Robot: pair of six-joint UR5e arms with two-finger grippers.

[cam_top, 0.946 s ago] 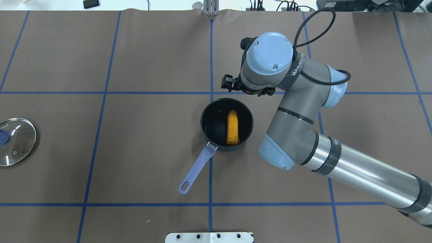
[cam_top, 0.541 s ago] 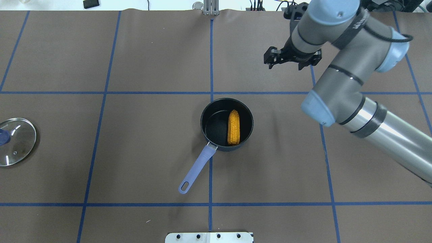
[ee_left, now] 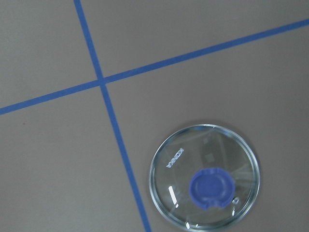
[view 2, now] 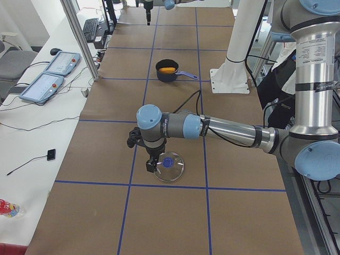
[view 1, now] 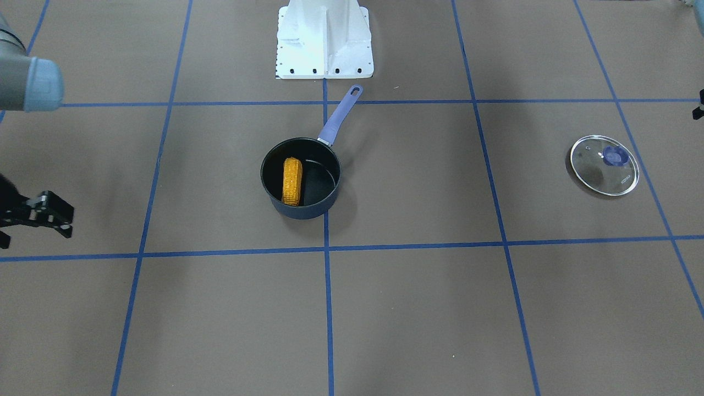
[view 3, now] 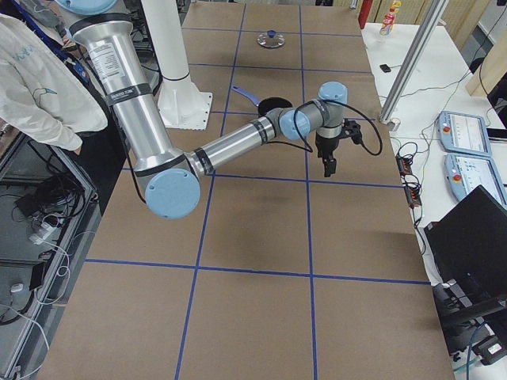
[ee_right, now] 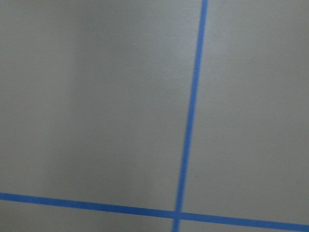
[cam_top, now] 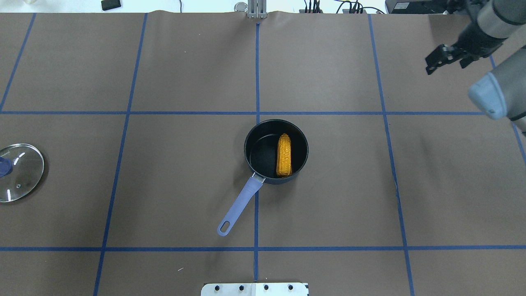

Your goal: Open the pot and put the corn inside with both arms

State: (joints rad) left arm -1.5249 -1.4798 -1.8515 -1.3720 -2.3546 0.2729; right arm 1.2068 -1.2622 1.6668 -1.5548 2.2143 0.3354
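The dark pot [cam_top: 258, 135] with a lavender handle stands open at the table's middle. The orange-yellow corn [cam_top: 284, 155] lies inside it, also in the front view [view 1: 292, 181]. The glass lid [cam_top: 18, 172] with a blue knob lies flat far to the left, and shows at the lower right of the left wrist view [ee_left: 205, 176]. My right gripper [cam_top: 446, 65] is open and empty, far back right of the pot, and shows in the front view [view 1: 33, 234]. My left gripper [view 2: 151, 163] hangs right beside the lid's knob in the left exterior view only; I cannot tell its state.
The brown table cover carries a blue tape grid. The white base block [view 1: 324, 38] stands at the robot's side of the table, near the pot handle [view 1: 341, 116]. The right wrist view shows only bare cover and tape lines.
My right arm has swung from just behind the pot up and away to the far back right. The corn stays in the pot; the lid has not moved.
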